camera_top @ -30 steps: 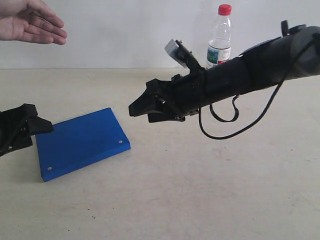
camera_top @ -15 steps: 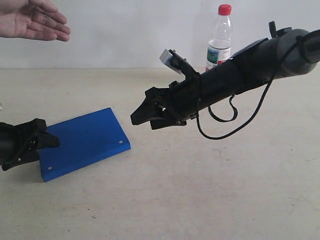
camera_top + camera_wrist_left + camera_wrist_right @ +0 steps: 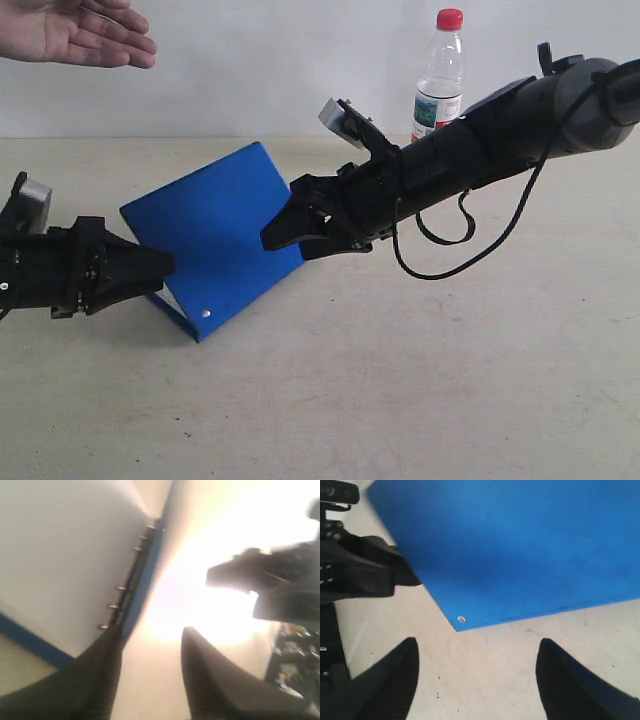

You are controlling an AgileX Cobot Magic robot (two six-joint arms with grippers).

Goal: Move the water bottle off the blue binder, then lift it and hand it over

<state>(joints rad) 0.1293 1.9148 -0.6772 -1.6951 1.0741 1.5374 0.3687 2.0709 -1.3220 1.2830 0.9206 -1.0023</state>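
Top cover lifted, the blue binder (image 3: pixel 215 225) touches the left fingers (image 3: pixel 140 266).

Smooth matt cover on blue binder (image 3: pixel 215 215); water bottle (image 3: pixel 440 75) clear plastic; table (image 3: pixel 450 380) matt, rough.

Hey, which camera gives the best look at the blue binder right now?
The exterior view: nearly the whole binder shows, its top cover lifted. The right wrist view shows only part of the cover and one rivet; the left wrist view, blurred white pages and rings.
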